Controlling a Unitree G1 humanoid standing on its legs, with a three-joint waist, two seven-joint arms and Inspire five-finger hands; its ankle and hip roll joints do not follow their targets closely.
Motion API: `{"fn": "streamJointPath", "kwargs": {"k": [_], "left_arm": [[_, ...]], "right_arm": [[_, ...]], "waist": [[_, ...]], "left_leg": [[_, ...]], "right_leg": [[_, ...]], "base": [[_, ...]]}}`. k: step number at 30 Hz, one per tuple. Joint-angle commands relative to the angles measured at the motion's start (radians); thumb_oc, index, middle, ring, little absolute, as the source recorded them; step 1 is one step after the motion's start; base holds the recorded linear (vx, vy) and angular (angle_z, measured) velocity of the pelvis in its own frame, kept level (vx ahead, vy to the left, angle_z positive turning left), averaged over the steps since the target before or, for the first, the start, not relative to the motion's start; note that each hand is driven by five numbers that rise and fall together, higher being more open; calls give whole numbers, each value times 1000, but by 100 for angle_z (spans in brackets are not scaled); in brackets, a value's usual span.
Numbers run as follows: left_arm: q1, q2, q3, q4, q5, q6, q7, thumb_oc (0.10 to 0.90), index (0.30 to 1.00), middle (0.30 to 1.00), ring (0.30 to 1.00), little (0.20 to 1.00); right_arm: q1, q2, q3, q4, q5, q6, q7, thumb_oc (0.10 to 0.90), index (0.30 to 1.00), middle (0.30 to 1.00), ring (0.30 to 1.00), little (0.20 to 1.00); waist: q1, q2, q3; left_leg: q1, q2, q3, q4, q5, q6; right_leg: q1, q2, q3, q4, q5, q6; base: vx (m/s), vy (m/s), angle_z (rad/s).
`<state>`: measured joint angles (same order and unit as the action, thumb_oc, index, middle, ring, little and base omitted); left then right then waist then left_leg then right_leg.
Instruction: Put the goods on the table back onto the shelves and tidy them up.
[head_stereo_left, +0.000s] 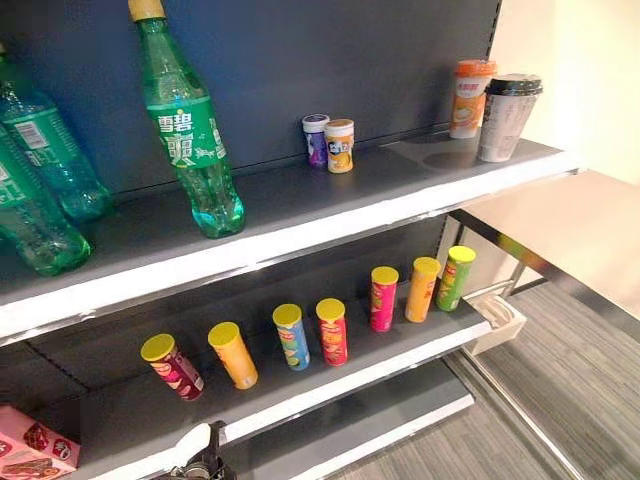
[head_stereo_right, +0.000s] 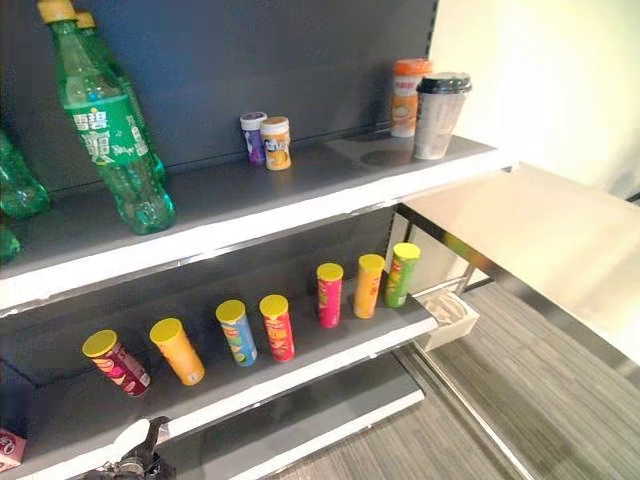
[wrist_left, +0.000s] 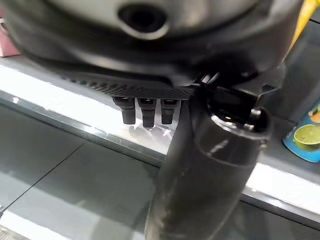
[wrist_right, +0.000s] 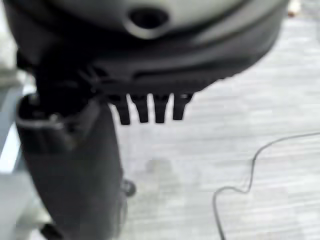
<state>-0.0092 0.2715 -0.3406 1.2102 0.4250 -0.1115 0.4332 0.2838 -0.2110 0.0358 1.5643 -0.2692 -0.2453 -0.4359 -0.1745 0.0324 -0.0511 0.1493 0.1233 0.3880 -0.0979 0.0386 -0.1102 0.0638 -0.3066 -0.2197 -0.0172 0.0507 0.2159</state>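
Note:
My left hand (head_stereo_left: 200, 455) hangs low in front of the middle shelf's front edge (wrist_left: 75, 107), fingers straight and holding nothing; its thumb carries a white cover. My right hand (wrist_right: 145, 107) is over grey carpet, fingers straight and empty. On the middle shelf stands a row of several yellow-lidded chip tubes (head_stereo_left: 330, 330). The top shelf holds green soda bottles (head_stereo_left: 190, 130), two small jars (head_stereo_left: 330, 143) and two lidded cups (head_stereo_left: 490, 100). A pink box (head_stereo_left: 35, 450) lies at the left end of the lower shelf.
A beige table top (head_stereo_left: 570, 230) juts out to the right of the shelving, bare where it shows. A small white tray (head_stereo_left: 497, 318) sits beneath it by the shelf's end. Grey carpet (head_stereo_left: 560, 400) covers the floor at the lower right.

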Motion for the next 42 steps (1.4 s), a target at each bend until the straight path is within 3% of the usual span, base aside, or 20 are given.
{"fn": "streamJointPath", "kwargs": {"k": [1,16,25,26,27,28,29,30,31,32,33,34,35,39,42], "left_arm": [[-41,-28,61,-9,-29,-39,-107,800,900,900,900,900],[14,-42,62,-68,-74,-69,-154,800,900,900,900,900],[-47,48,48,-247,1,-82,-87,800,900,900,900,900],[119,206,140,-554,25,-69,-107,800,900,900,900,900],[98,221,127,-780,57,-71,-124,800,900,900,900,900],[92,185,144,-623,43,-64,-86,800,900,900,900,900],[84,183,141,-612,43,-70,-80,800,900,900,900,900],[228,195,231,-977,114,-19,-144,800,900,900,900,900],[234,156,255,-748,56,-25,-101,800,900,900,900,900],[281,169,290,-913,103,-23,-77,800,900,900,900,900],[284,169,291,-916,103,-22,-79,800,900,900,900,900],[269,108,276,-666,79,-29,-33,800,900,900,900,900],[269,97,257,-582,96,-35,-11,800,900,900,900,900],[270,56,202,-310,110,-42,-9,800,900,900,900,900],[257,39,200,-225,91,-41,-13,800,900,900,900,900]], "right_arm": [[-31,-32,-48,-46,104,45,18,800,900,900,900,900],[-55,-62,20,-75,76,42,1,800,900,900,900,900],[-36,-73,53,-110,47,34,-19,800,900,900,900,900],[-14,-89,19,-106,57,23,-21,800,900,900,900,900],[-17,-86,14,-117,43,10,-27,800,900,900,900,900],[-25,-60,23,-118,41,20,-29,800,900,900,900,900],[-27,-60,22,-117,41,21,-30,800,900,900,900,900],[-22,-61,12,-110,35,27,-34,800,900,900,900,900],[-34,-44,20,-104,31,37,-31,800,900,900,900,900],[-31,-50,6,-85,42,41,-29,800,900,900,900,900],[-31,-50,7,-85,42,41,-29,800,900,900,900,900],[-46,-31,17,-80,34,43,-41,800,900,900,900,900],[-49,-30,15,-72,33,42,-54,800,900,900,900,900],[-79,-17,24,-56,51,38,-62,800,900,900,900,900],[-86,-18,29,-46,54,38,-58,800,900,900,900,900]], "waist": [[-28,-19,38],[-18,16,50],[-19,12,61],[8,20,77],[6,19,75],[1,18,75],[1,18,75],[22,23,79],[22,22,81],[36,23,87],[35,23,86],[34,17,86],[39,16,87],[49,13,95],[51,14,95]], "left_leg": [[23,124,-52,11,-67,-56],[18,153,-61,11,-46,-74],[31,162,-67,11,-47,-76],[34,165,-75,11,-42,-75],[28,163,-77,11,-39,-66],[38,166,-72,11,-47,-68],[33,165,-73,11,-43,-67],[23,164,-79,11,-42,-62],[31,167,-74,11,-43,-65],[27,167,-80,11,-42,-63],[25,166,-81,11,-41,-63],[27,168,-76,11,-39,-63],[23,169,-79,11,-39,-63],[21,168,-91,11,-42,-65],[22,169,-94,11,-44,-67]], "right_leg": [[46,-10,-24,-70,84,-53],[57,11,-26,-70,61,-67],[72,13,-37,-70,59,-67],[85,6,-56,-70,68,-69],[82,2,-62,-70,78,-62],[84,6,-57,-70,71,-57],[80,4,-57,-70,74,-58],[80,2,-68,-70,74,-59],[83,5,-64,-70,73,-57],[83,3,-69,-70,75,-59],[82,3,-69,-70,75,-59],[80,4,-69,-70,77,-58],[80,2,-73,-70,77,-58],[88,-3,-80,-70,76,-57],[93,-6,-85,-70,75,-56]], "base": [[29,-115,14],[15,-54,3],[-1,-16,8],[-35,10,3],[0,0,0],[0,0,0],[-23,9,31],[-49,7,30],[-59,3,26],[0,0,0],[-37,-15,-8],[-24,-14,4],[-36,-16,1],[-17,-3,-1],[2,2,2]]}}
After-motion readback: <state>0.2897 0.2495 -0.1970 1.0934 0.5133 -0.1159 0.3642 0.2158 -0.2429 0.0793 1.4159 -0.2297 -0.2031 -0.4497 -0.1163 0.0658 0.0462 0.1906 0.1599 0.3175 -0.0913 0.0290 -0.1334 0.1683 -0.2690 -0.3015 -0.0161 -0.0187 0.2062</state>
